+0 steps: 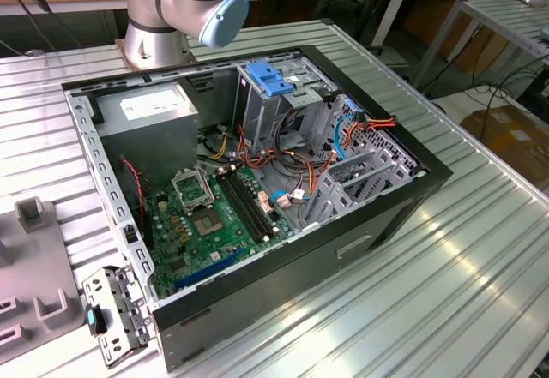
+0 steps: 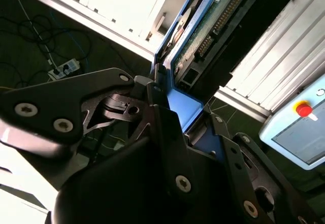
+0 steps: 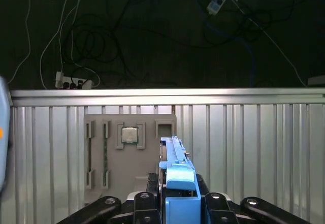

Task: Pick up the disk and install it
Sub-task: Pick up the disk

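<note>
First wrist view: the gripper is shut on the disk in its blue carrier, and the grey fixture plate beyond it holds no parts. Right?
Not quite. The gripper is shut on the disk, but the grey fixture plate is not bare: the first wrist view shows a square chip seated in one pocket.

My claw clamps the disk, its blue-edged side towards the camera, over the ribbed counter. Just beyond, a grey tray holds a chip.

Bright even light, glare on the ribbed table, wrist-view backgrounds dark, perhaps underexposed.
</note>
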Motion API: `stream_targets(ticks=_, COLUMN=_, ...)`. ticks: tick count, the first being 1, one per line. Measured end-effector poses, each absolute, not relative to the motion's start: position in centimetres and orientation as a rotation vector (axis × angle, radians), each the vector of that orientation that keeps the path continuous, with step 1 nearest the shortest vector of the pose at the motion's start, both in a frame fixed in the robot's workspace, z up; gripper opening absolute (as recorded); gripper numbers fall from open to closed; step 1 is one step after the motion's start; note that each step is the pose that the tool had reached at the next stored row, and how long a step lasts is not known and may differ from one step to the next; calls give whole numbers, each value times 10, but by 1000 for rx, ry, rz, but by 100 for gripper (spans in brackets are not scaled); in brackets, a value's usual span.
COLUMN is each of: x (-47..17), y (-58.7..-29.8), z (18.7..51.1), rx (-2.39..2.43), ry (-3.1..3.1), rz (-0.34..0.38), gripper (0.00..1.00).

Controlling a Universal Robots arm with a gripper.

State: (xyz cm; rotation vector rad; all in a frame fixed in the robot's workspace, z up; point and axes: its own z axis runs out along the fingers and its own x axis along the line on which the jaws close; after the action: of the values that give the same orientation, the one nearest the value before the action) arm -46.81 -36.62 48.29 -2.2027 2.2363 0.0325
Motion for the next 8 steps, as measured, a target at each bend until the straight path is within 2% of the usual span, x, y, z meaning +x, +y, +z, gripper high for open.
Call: stream_targets(ticks=8, x=-468, y=-366, z=501, rx=-2203, ry=2237, rz=33, gripper=37)
